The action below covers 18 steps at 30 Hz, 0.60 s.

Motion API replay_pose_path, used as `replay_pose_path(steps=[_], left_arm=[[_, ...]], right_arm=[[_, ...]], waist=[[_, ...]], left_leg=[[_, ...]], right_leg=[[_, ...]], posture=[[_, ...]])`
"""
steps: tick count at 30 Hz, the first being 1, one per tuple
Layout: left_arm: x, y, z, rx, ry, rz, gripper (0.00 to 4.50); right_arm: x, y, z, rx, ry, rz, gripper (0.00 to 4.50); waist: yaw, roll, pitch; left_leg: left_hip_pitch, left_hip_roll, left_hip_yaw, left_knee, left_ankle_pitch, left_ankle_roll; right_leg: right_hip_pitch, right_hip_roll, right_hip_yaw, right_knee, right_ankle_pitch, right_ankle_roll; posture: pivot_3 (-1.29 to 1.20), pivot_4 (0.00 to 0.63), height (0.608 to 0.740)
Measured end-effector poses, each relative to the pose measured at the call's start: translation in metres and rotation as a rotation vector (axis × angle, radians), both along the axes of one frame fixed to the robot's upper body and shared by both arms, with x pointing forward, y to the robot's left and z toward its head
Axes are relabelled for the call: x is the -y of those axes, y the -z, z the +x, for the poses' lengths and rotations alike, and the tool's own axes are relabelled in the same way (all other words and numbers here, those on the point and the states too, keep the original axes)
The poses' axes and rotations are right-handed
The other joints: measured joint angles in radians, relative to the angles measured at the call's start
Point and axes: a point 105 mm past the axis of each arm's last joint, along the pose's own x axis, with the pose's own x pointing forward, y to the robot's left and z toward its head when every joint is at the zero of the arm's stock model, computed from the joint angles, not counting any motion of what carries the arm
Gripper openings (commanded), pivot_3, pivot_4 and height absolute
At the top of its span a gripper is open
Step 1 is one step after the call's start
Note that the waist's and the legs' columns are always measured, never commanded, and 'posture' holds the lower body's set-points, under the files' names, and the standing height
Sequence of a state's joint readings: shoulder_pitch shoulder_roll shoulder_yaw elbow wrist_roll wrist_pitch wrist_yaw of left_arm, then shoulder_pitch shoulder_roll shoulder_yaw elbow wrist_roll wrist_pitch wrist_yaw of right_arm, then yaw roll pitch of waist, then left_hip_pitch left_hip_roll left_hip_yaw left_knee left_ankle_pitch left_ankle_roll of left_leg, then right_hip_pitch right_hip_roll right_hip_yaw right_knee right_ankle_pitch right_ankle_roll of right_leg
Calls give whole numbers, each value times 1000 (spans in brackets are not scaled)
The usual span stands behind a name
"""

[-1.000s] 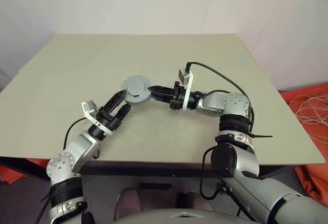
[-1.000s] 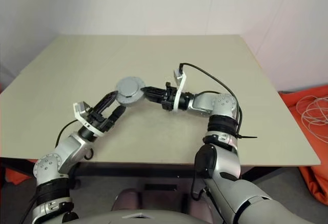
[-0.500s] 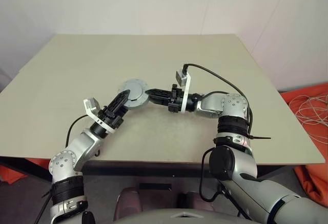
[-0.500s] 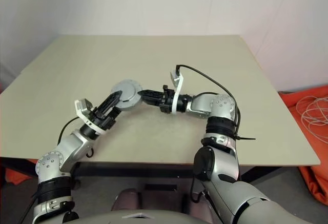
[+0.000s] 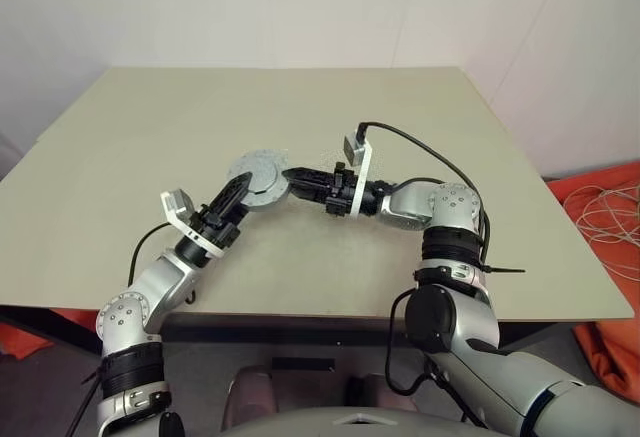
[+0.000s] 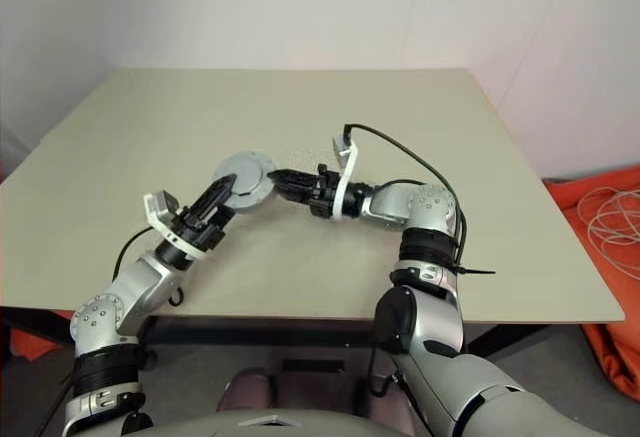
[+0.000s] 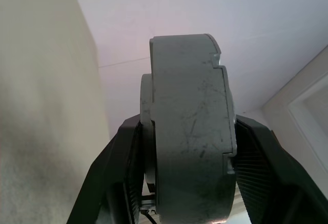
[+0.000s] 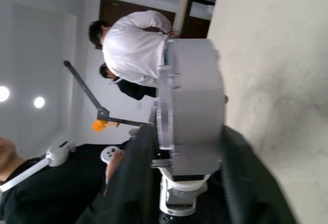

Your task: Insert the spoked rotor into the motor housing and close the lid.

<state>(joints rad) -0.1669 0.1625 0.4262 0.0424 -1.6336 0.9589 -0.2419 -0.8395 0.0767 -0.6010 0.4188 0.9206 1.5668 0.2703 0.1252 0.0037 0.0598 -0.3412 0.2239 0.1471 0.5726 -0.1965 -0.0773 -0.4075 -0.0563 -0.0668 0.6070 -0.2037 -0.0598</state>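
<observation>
Motor housing [image 5: 256, 178] mid-table, clamped by left end effector [image 5: 232, 197].

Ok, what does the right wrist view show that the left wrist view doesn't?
Right wrist view: a person in a white shirt in the room behind. Left wrist view: the left gripper clamped on the housing, with a white wall behind. Both: the grey housing seen edge-on, with the table beside it.
</observation>
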Motion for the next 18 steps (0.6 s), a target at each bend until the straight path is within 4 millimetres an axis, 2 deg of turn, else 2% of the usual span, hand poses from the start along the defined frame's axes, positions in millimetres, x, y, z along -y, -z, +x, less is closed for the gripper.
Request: replay_pose_path(steps=[4,10,15,18], left_arm=[[0,2,0,-10,-2,12,2059],[-9,9,3,-49,-62,28,2059],[-43,11,14,-101,-271,69,2059],[-59,9,22,-126,-387,83,2059]], right_arm=[[2,-2,-1,-10,-1,26,4499],[15,13,9,-52,72,-54,4500],[39,29,15,22,142,-231,4500],[45,34,18,128,169,-339,4500]], waist=[[0,0,0],[0,0,0],[0,0,0],[1,-1,0]], left_leg=[[0,0,0,0,0,0],[0,0,0,1,0,0],[0,0,0,3,0,0],[0,0,-1,4,0,0]], right_leg=[[0,0,0,0,0,0],[1,0,0,0,0,0],[1,0,0,0,1,2],[2,0,0,0,1,2]], posture=[[0,0,740],[0,0,740],[0,0,740],[0,0,740]])
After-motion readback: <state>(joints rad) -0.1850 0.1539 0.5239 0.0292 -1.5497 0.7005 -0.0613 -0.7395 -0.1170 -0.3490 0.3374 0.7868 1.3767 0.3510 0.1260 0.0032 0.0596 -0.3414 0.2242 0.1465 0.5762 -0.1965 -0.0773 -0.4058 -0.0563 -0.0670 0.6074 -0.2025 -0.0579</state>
